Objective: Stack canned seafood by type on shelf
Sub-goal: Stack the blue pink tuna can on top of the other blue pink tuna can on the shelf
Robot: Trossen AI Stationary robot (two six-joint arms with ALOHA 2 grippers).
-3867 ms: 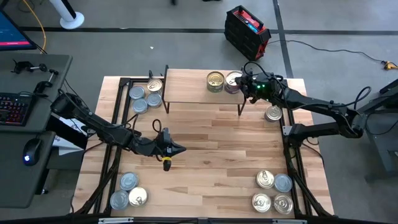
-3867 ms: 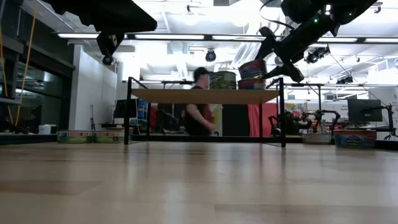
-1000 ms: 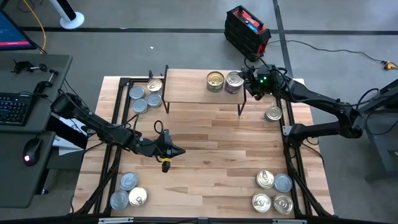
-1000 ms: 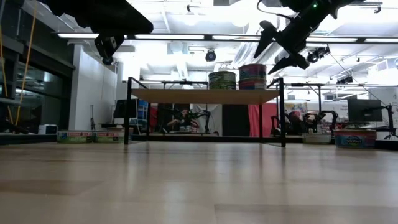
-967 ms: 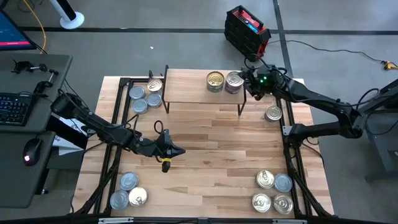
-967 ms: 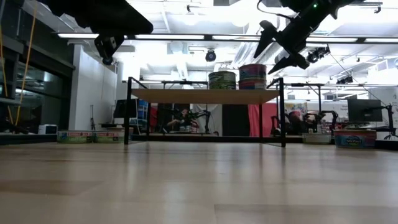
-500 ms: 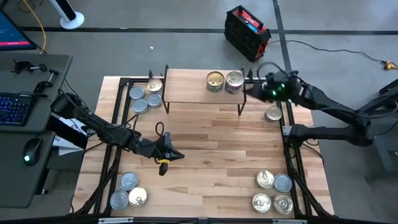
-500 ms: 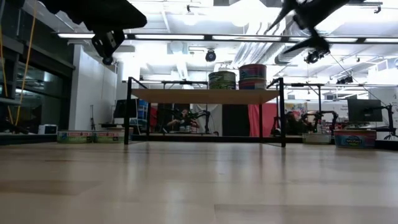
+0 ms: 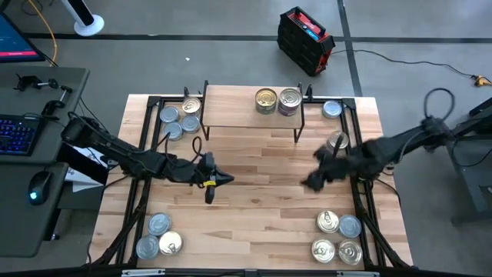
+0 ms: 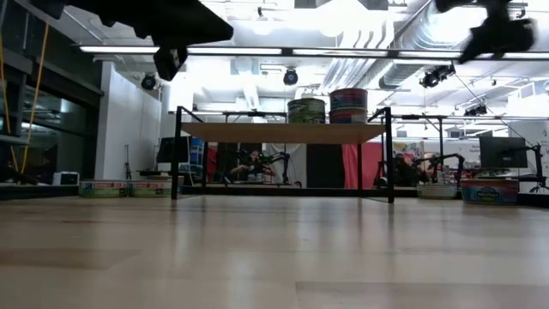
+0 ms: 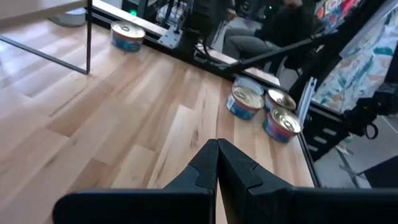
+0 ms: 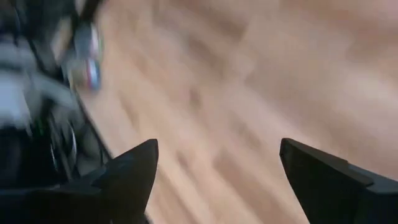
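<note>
The shelf (image 9: 250, 111) stands at the table's far middle. On its right end rest a gold-lidded tin (image 9: 266, 100) and a silver-lidded one (image 9: 290, 100); in the low view the silver-lidded one (image 10: 348, 105) stands taller than the gold-lidded one (image 10: 306, 110). More tins sit on the table left of the shelf (image 9: 178, 119), at the near left (image 9: 158, 235), at the near right (image 9: 338, 237) and by the right edge (image 9: 337, 141). My left gripper (image 9: 224, 181) hovers shut over the table's middle left. My right gripper (image 9: 311, 181), blurred, hangs open over the middle right, holding nothing.
The black frame rails (image 9: 361, 192) run along both table sides. One tin (image 9: 332, 109) sits past the shelf's right legs. Bare wood lies between the two grippers (image 9: 265, 181). A keyboard and a mouse lie on a desk (image 9: 31, 154) beyond the left edge.
My right gripper has swung fast from beside the tins on the shelf's right end toward the table's near edge, to over the middle right. It rolled on the way and stayed open. My left gripper has drifted slightly toward the far edge, still shut.
</note>
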